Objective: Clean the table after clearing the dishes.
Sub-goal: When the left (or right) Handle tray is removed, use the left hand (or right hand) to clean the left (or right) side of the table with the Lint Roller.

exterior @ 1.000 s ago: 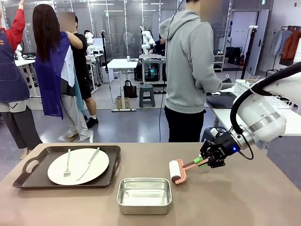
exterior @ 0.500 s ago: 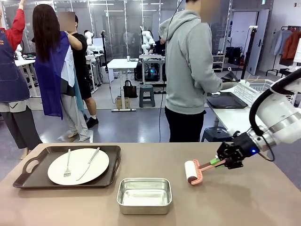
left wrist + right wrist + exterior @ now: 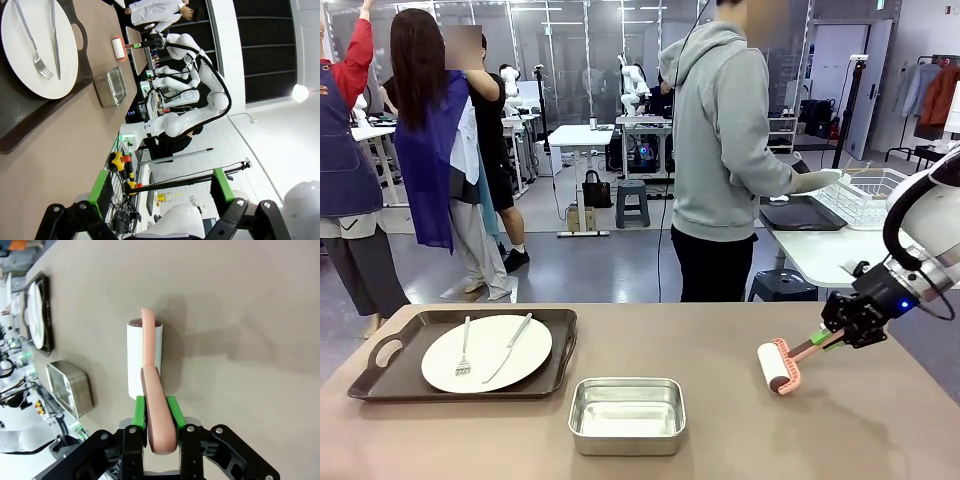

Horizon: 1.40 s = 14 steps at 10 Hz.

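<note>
Table [image 3: 470,440]: spans the foreground of the front view, taupe and matte. Bears a dark tray [image 3: 563,345] at the robot's left, with a white plate [image 3: 440,362] in it and a fork [image 3: 463,352] and a knife [image 3: 510,345] lying on the plate. Holds a small steel pan [image 3: 626,440] near the middle of the front edge, just right of the tray. Same places for tray, plate and pan as a second ago. Over at the right: right gripper [image 3: 825,338] clenched on the pink handle of a lint roller [image 3: 778,367], green pads pinching it from both sides, white roll down on the table top. Sits clearly farther right than a second ago, then just beyond the pan's far right corner, now well apart from it, with the white arm drawn back toward the right edge. Left gripper [image 3: 161,186]: released, jaws spread wide, nothing between them, above the table's left end near the tray. Beyond, a person [image 3: 720,130] in a grey hoodie, back turned, at a white table [image 3: 810,250]
</note>
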Each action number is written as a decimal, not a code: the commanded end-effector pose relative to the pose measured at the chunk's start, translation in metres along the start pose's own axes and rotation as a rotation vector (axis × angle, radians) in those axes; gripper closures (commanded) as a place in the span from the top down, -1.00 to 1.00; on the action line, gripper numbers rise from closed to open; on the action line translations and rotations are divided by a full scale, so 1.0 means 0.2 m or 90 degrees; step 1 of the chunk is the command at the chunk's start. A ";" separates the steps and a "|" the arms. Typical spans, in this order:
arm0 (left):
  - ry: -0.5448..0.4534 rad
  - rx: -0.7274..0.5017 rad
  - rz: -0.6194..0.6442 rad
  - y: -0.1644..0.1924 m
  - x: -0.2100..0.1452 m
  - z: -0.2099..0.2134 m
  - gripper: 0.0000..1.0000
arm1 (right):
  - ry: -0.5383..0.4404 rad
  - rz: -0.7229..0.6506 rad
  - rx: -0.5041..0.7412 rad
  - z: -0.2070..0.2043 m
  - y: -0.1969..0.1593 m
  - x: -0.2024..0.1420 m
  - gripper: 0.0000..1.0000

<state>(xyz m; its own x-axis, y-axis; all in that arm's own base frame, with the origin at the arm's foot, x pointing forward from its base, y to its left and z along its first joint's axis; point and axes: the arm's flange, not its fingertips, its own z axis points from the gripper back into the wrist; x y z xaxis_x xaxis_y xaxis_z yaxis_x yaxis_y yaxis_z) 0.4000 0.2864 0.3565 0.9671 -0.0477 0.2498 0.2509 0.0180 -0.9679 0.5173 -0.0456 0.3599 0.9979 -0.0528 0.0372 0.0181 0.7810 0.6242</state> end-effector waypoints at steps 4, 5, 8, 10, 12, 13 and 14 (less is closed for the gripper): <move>-0.005 -0.004 -0.007 -0.01 -0.01 0.02 1.00 | -0.060 -0.032 -0.237 0.14 0.01 0.06 -0.56; -0.005 -0.004 -0.007 -0.01 -0.01 0.02 1.00 | -0.074 -0.036 -0.252 0.18 0.04 0.05 -0.56; -0.005 -0.004 -0.007 -0.01 -0.01 0.02 1.00 | -0.072 -0.016 -0.254 0.33 0.17 -0.01 -0.56; -0.005 -0.004 -0.007 -0.01 -0.01 0.02 1.00 | -0.104 -0.003 -0.280 0.56 0.31 -0.07 -0.56; -0.005 -0.004 -0.007 -0.01 -0.01 0.02 1.00 | -0.146 0.011 -0.334 0.70 0.40 -0.18 -0.56; -0.005 -0.004 -0.007 -0.01 -0.01 0.02 1.00 | -0.135 0.017 -0.356 0.71 0.40 -0.22 -0.56; -0.005 -0.004 -0.007 -0.01 -0.01 0.02 1.00 | -0.135 0.030 -0.300 0.69 0.37 -0.10 -0.56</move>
<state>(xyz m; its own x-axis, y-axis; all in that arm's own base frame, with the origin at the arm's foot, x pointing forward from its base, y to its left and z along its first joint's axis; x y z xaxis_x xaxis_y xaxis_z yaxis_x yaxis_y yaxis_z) 0.4000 0.2864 0.3565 0.9672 -0.0476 0.2497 0.2507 0.0182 -0.9679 0.4756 -0.0738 0.5285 0.9610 -0.0862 0.2628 0.0448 0.9862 0.1597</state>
